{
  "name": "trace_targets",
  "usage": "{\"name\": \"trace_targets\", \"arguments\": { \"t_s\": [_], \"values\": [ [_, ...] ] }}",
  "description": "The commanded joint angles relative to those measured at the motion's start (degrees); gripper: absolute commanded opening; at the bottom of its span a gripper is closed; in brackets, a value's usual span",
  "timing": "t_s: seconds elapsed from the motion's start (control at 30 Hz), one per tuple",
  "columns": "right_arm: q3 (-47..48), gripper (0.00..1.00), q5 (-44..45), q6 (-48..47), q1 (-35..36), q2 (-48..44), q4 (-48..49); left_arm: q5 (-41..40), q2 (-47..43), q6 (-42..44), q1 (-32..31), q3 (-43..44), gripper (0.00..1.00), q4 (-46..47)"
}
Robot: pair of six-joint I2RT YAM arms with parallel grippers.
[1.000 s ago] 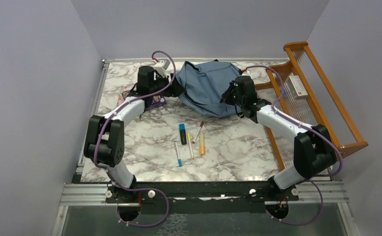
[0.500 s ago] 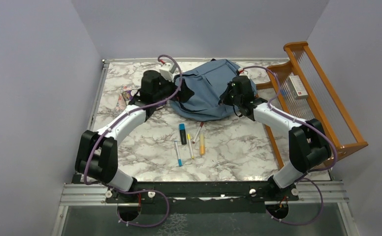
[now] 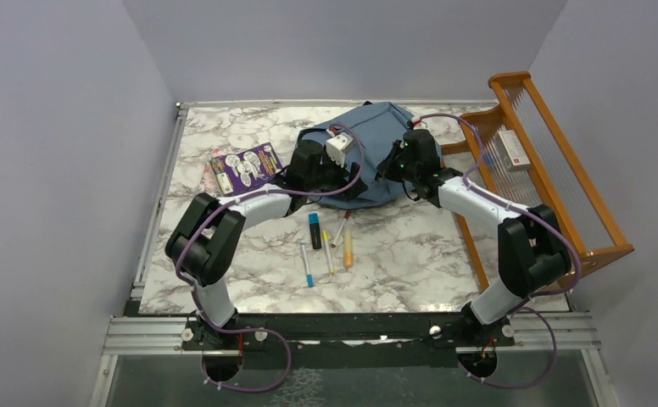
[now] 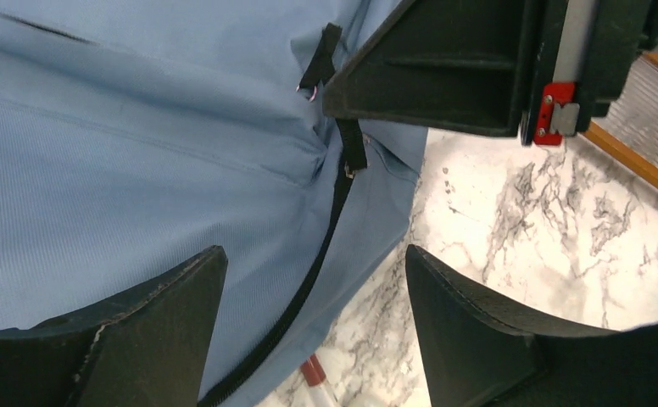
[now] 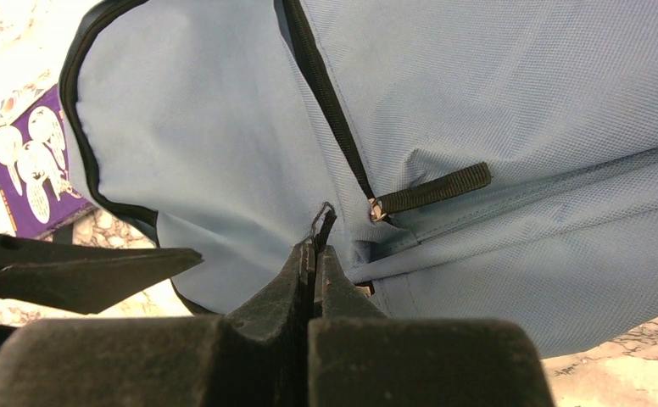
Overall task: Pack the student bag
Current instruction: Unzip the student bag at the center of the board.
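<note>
Student bag (image 3: pixel 368 140): far middle of the bench (image 3: pixel 241 254).
Right end effector (image 5: pixel 315 254): together, pinching the bag's black tab (image 5: pixel 321 219), likely to anchor the fabric.
Left end effector (image 4: pixel 313 263): apart and empty, poised near the zipper pull (image 4: pixel 353 153), probably to draw it.

student bag (image 3: pixel 378 127) behind pens (image 3: pixel 315 231), rack (image 3: pixel 510 80) at right

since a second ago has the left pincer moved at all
Yes. The left pincer has swung right, off the purple booklet it covered, to the student bag's near edge, just behind the dark marker.
</note>
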Motion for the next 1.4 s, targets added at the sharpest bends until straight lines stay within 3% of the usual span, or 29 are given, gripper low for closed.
{"name": "trace_targets", "arguments": {
  "t_s": [0.0, 0.23, 0.8, 0.93, 1.27, 1.37],
  "values": [
    [0.38, 0.01, -2.19, 1.26, -0.3, -1.38, 3.65, 0.95, 2.39, 3.2, -0.58, 3.55, 0.77, 5.32],
    [-0.22, 0.01, -2.18, 1.46, -0.39, -2.07, 3.5, 7.05, 6.74, 2.3, -1.21, 7.06, 0.68, 6.41],
    [-0.75, 0.01, -3.98, 2.11, -0.56, -2.64, 3.31, 7.53, 12.58, -1.29, -1.86, 11.25, 0.57, 7.89],
    [-1.11, 0.01, -4.1, 2.42, -0.56, -2.85, 3.48, 8.16, 13.74, -1.66, -1.86, 12.22, 0.46, 8.11],
    [-1.47, 0.01, -0.25, 1.95, -0.65, -4.23, 2.13, 11.1, 15.3, -2.02, -1.86, 12.1, 0.06, 8.09],
    [-1.67, 0.1, 4.62, 1.62, -0.65, -5.04, 0.25, 11.09, 15.15, -1.82, -1.86, 11.78, 0.01, 8.11]
  ]
}}
